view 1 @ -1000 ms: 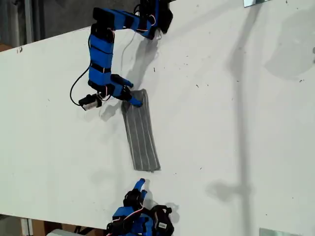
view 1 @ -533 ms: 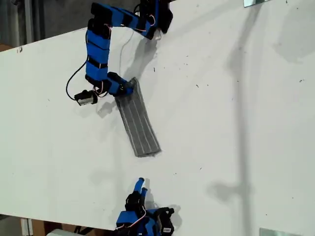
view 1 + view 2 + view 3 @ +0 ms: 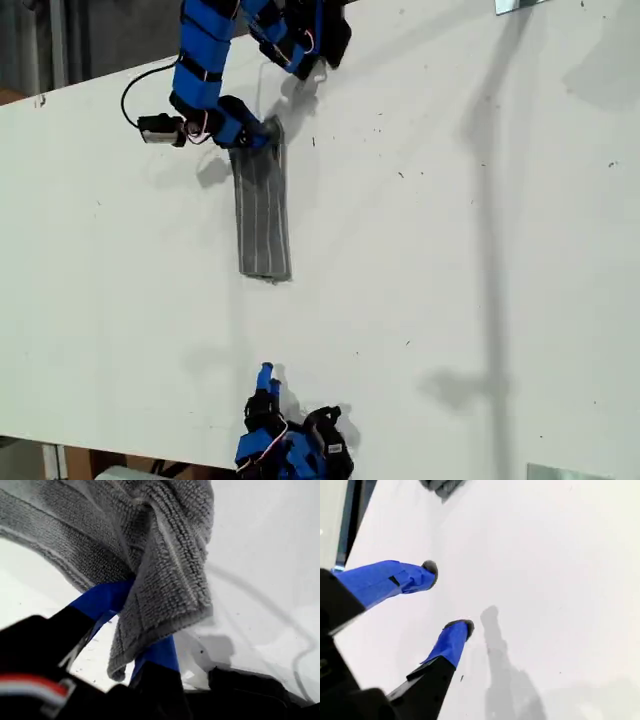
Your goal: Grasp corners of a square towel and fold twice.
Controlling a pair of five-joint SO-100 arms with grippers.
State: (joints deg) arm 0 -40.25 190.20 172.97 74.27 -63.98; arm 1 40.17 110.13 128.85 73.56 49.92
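My second pincer [image 3: 265,377] sits at the tabletop's [image 3: 450,250] near edge in the exterior view, low over bare white surface. Its second wrist view shows the two blue fingers [image 3: 451,641] spread apart with nothing between them, the pincer [image 3: 449,597] hovering above the tabletop [image 3: 545,580]. At the rim of that picture a scrap of grey cloth shows, the near end of the towel [image 3: 441,486], well apart from the fingers.

Farther in, the towel [image 3: 262,210] lies folded into a long narrow strip on the tabletop, running from the middle of the surface toward the far edge. It is dark grey with thin pale stripes along its length. Its near end lies flat; its far end is lifted.

At that far end my first pincer [image 3: 262,135] is clamped on the towel. In the first wrist view the terry cloth [image 3: 165,555] hangs bunched and doubled over one blue finger [image 3: 102,600], and the second blue finger [image 3: 160,652] shows under the hanging fold. The first arm [image 3: 200,70] rises from there to its base at the tabletop's far edge.
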